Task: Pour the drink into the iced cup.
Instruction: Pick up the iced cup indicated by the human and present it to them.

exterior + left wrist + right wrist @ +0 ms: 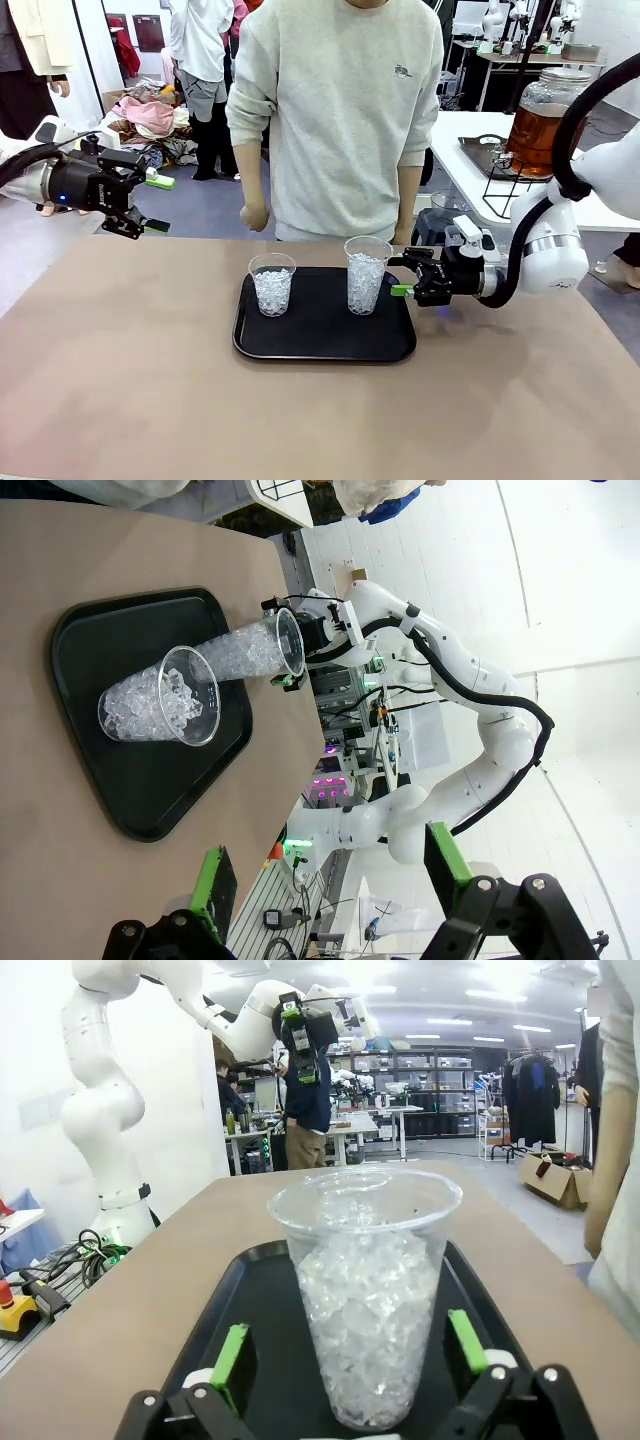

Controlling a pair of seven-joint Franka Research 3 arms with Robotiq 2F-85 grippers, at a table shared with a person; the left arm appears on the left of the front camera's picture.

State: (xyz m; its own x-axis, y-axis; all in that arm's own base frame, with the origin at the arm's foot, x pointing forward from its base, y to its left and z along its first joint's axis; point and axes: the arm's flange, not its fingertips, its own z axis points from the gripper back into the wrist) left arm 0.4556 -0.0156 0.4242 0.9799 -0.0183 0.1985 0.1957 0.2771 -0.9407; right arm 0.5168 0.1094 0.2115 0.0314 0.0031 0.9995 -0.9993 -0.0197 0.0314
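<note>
Grasp approach: right tool [398, 276], jaws apart, just short of tall iced cup [366, 275] on tray [320, 347]; moving further in next. Left tool [157, 205] apart, raised.

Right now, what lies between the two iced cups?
A bare strip of the black tray; the front view shows the shorter cup and taller cup standing apart.

You find the tray [320, 352] in the middle of the bench [120, 380]. Two cups stand on it, the shorter cup [272, 285] at the left and the taller cup [367, 275] at the right. The right gripper [398, 276] is at the tray's right edge, with its open fingers [233, 1355] just short of the taller cup, not touching it. The left gripper [158, 205] is above the far left corner of the bench, well apart. The person [340, 120] stands behind the bench. The drink [538, 135] is on a side table [470, 170] behind at the right.
</note>
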